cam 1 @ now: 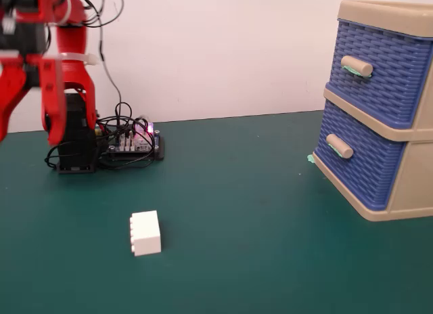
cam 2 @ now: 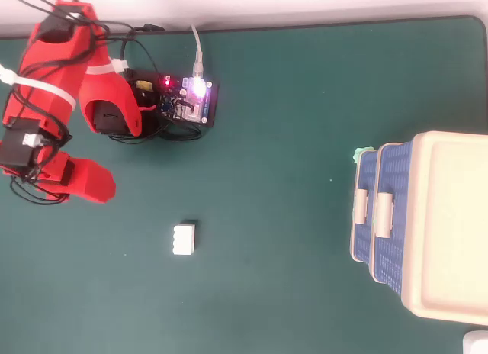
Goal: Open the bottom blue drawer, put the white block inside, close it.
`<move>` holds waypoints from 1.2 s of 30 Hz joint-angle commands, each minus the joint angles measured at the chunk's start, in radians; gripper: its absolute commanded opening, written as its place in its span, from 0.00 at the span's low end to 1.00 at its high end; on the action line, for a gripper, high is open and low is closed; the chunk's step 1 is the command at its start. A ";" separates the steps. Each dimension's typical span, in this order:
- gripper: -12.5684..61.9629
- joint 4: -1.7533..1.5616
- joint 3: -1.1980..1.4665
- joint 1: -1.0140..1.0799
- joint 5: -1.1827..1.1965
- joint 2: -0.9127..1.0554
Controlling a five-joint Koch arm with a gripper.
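The white block (cam 1: 145, 233) lies on the green mat, left of centre in the fixed view, and also shows in the overhead view (cam 2: 184, 239). The bottom blue drawer (cam 1: 365, 162) is shut in its beige frame at the right, with its beige handle (cam 1: 339, 146) facing left. From overhead it is the leftmost blue strip (cam 2: 364, 239). The upper drawer (cam 1: 379, 70) is shut too. My red gripper (cam 2: 91, 185) hangs above the mat at the far left, well apart from the block. It is partly cut off in the fixed view (cam 1: 5, 118). Its jaws stand part open.
A controller board (cam 2: 187, 101) with lit LEDs and loose wires sits beside the arm's base (cam 1: 74, 148). A mint-green scrap (cam 1: 311, 158) lies at the cabinet's foot. A white wall stands behind the mat. Open mat lies between the block and the cabinet.
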 commanded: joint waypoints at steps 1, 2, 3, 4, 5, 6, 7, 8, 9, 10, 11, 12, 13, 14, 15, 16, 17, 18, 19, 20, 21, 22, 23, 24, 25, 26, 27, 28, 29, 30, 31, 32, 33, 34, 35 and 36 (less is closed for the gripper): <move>0.62 -0.020 -0.097 -0.273 0.347 -0.021; 0.62 -0.049 -0.118 -0.383 0.471 -0.044; 0.62 -0.095 -0.126 -0.503 0.600 -0.067; 0.62 -0.156 -0.123 -0.614 0.718 -0.086; 0.62 -0.229 -0.120 -0.718 0.831 -0.100; 0.62 -0.325 -0.098 -0.830 0.953 -0.117; 0.62 -0.420 -0.061 -0.908 1.042 -0.137; 0.62 -0.535 -0.009 -0.973 1.115 -0.164; 0.62 -0.660 0.041 -1.026 1.178 -0.192; 0.62 -0.796 0.101 -1.072 1.226 -0.216; 0.62 -0.940 0.167 -1.114 1.262 -0.236; 0.62 -1.120 0.255 -1.161 1.290 -0.261; 0.62 -1.278 0.336 -1.198 1.298 -0.282; 0.62 -1.431 0.413 -1.227 1.298 -0.304; 0.62 -1.592 0.488 -1.247 1.298 -0.324; 0.62 -1.743 0.548 -1.256 1.298 -0.344; 0.62 -1.881 0.597 -1.259 1.298 -0.376; 0.62 -2.029 0.630 -1.262 1.301 -0.439; 0.62 -2.135 0.634 -1.270 1.305 -0.508; 0.62 -2.221 0.632 -1.284 1.305 -0.581; 0.62 -2.298 0.627 -1.296 1.305 -0.660; 0.62 -2.367 0.604 -1.312 1.305 -0.739; 0.62 -2.445 0.548 -1.315 1.305 -0.842; 0.62 -2.500 0.497 -1.315 1.305 -0.917; 0.62 -2.548 0.442 -1.312 1.305 -0.989; 0.62 -2.591 0.383 -1.310 1.305 -1.055; 0.62 -2.625 0.327 -1.308 1.304 -1.114; 0.62 -2.652 0.256 -1.307 1.304 -1.170; 0.62 -2.663 0.193 -1.305 1.302 -1.210; 0.62 -2.665 0.132 -1.305 1.299 -1.243; 0.62 -2.665 0.074 -1.302 1.298 -1.269; 0.62 -2.665 0.021 -1.302 1.296 -1.290; 0.62 -2.663 -0.026 -1.302 1.295 -1.312; 0.62 -2.663 -0.072 -1.302 1.295 -1.330; 0.62 -2.661 -0.104 -1.302 1.295 -1.344; 0.61 -2.660 -0.132 -1.304 1.295 -1.351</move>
